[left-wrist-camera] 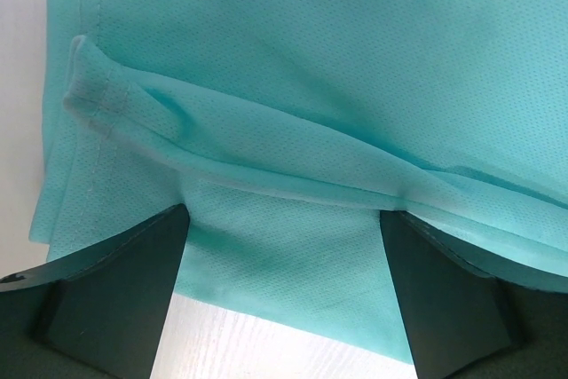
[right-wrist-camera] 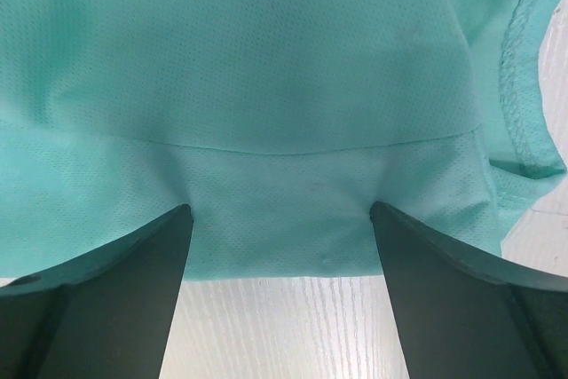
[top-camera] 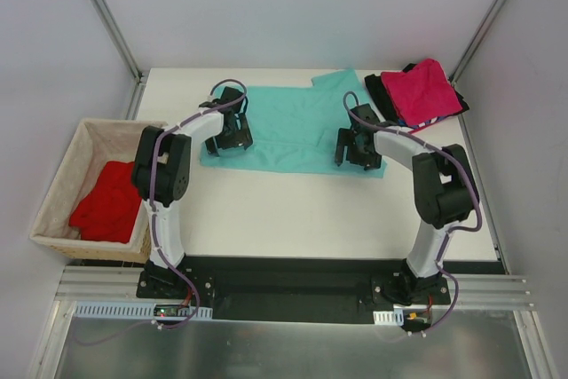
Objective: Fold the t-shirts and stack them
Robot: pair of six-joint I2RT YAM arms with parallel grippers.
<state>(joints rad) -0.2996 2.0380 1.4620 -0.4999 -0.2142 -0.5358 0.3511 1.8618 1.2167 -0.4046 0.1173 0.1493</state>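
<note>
The teal-green t-shirt (top-camera: 293,126) lies spread across the far middle of the white table (top-camera: 293,219), one sleeve reaching toward the far right corner. Both arms are bent down over its near edge. The left gripper (left-wrist-camera: 284,219) is at the shirt's near left part with its jaws spread wide. The cloth between its dark fingers (left-wrist-camera: 115,290) is loose and not pinched, and a soft raised fold runs slantwise across the fabric just beyond them. The right gripper (right-wrist-camera: 280,215) is at the near right part, its jaws likewise wide apart with nothing clamped. The hem lies flat between its fingers (right-wrist-camera: 444,299), with bare tabletop showing just below it (a stitched edge curls at the far right of that wrist view). At the table's far right corner a magenta-pink t-shirt (top-camera: 424,90) sits on top of a black t-shirt (top-camera: 380,88), just beside the teal sleeve. Off the table's left side stands a wicker basket (top-camera: 55,185) holding a crumpled bright red t-shirt (top-camera: 108,203).
</note>
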